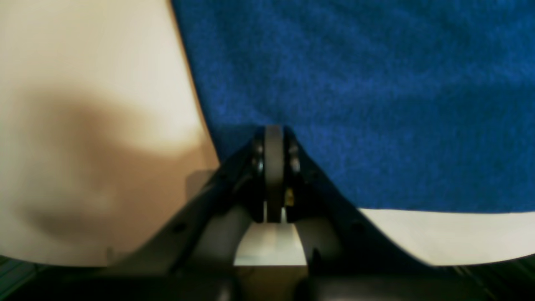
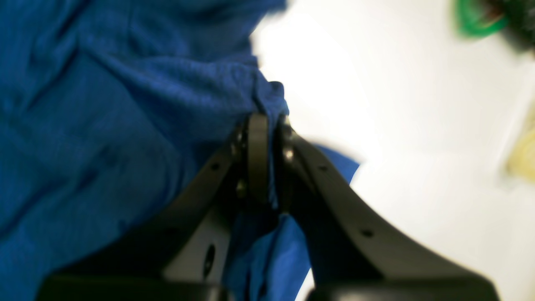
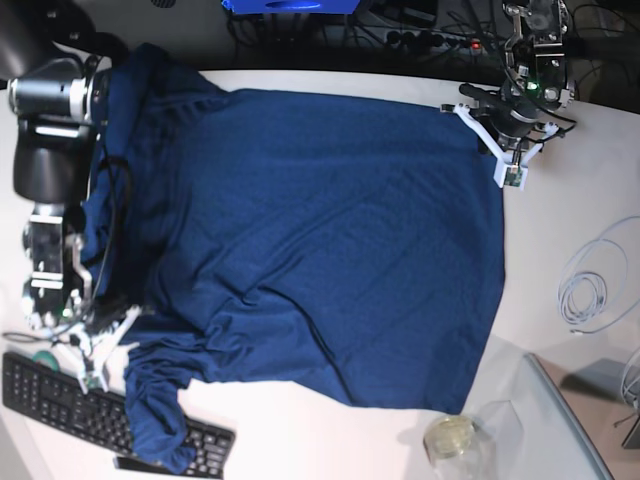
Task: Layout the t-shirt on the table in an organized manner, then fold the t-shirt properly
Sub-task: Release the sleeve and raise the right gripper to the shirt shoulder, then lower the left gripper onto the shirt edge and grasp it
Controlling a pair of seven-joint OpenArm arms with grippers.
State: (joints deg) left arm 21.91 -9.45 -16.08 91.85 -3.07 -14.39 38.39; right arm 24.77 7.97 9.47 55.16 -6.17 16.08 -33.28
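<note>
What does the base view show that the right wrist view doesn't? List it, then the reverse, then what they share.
Only the base view: the keyboard, the coiled cable, the jar, and the left gripper at the shirt's corner.
Only the right wrist view: cloth bunched between the right gripper's closed jaws.
Both: the blue t-shirt on the white table.

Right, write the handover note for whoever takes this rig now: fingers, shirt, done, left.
Left gripper: fingers shut, pinching the t-shirt at a corner.
Right gripper: fingers shut on bunched shirt cloth.
Shirt: spread over most of the table. The end by the right arm is rumpled and a flap lies over the keyboard.
Done: main body roughly flat.
Left: pull the rumpled end straight and off the keyboard, smooth it, then fold. No fold made yet.
</note>
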